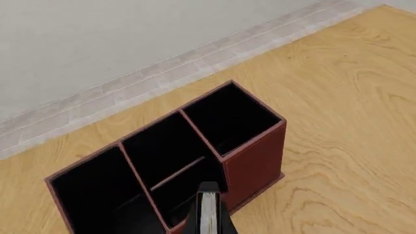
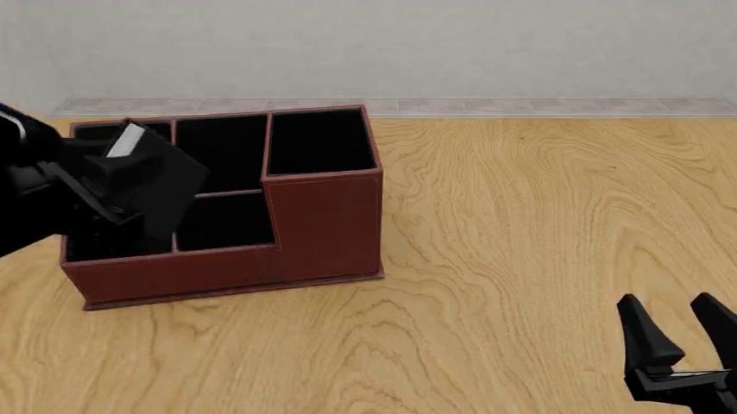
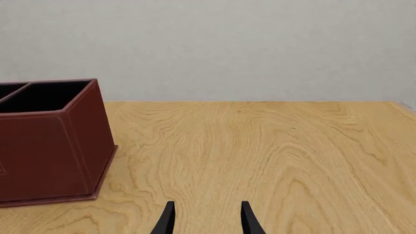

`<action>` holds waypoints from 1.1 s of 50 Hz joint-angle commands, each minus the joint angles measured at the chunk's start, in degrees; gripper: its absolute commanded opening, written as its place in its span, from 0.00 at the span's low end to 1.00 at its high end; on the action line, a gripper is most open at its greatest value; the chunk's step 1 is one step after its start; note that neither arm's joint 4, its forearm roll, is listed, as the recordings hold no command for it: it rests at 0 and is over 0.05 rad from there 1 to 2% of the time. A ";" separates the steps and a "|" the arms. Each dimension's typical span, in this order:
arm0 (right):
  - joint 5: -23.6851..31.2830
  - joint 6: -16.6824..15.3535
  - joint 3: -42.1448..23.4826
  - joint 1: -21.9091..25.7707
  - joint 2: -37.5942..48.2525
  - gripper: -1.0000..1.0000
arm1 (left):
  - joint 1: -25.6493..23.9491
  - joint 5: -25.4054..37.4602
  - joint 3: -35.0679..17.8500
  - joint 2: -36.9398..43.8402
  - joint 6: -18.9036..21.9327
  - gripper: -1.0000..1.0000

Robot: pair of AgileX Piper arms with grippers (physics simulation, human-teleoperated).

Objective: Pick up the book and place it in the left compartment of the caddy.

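Observation:
The reddish-brown caddy [image 2: 323, 224] stands at the left of the table, its black inside showing. My left gripper [image 2: 106, 191] is shut on the small black book [image 2: 161, 177], whose white page edge [image 2: 124, 141] points up and to the left. The book hangs tilted above the caddy, over the left compartment [image 2: 95, 131] and the short middle sections. In the left wrist view the book [image 1: 208, 210] sits edge-on between the fingers, above the caddy [image 1: 255, 163] and beside the left compartment [image 1: 94, 187]. My right gripper [image 2: 668, 304] is open and empty near the front right edge, far from the caddy.
The taller square section [image 2: 320, 140] forms the caddy's right end. Bare wooden table [image 2: 541, 216] stretches from the caddy to the right. A pale tiled strip [image 2: 519, 105] and a grey wall run along the back. The right wrist view shows the caddy's side [image 3: 46, 146].

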 commanded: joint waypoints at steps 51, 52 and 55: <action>-0.67 0.49 -0.01 -0.29 0.84 1.00 | 20.90 -0.65 -9.08 17.23 2.58 0.00; -0.66 0.46 -0.01 -0.27 0.83 1.00 | 22.18 -0.74 -9.65 18.00 1.90 0.00; -0.84 0.43 -0.02 -0.24 1.06 1.00 | 21.99 -0.65 -9.60 18.76 2.31 0.00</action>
